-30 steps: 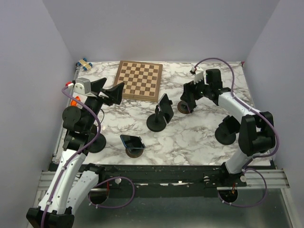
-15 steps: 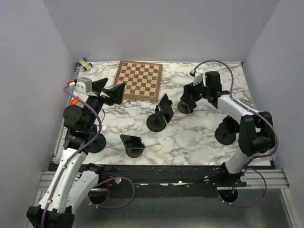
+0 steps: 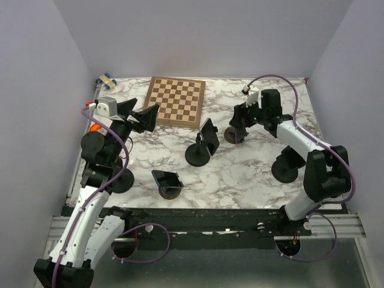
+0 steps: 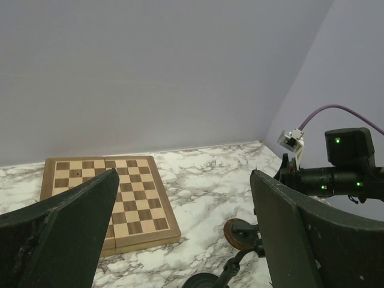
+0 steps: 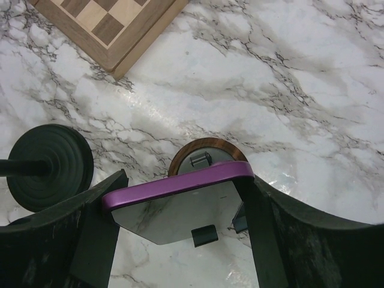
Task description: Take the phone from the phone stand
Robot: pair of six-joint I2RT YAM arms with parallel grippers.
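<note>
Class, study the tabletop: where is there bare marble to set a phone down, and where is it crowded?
Free: the marble table's far-right corner beyond the right end effector, and the near strip between the blue phone and the right arm. Crowded: the middle, where the black stand, the wooden stand holding the purple phone and the chessboard sit close together.
</note>
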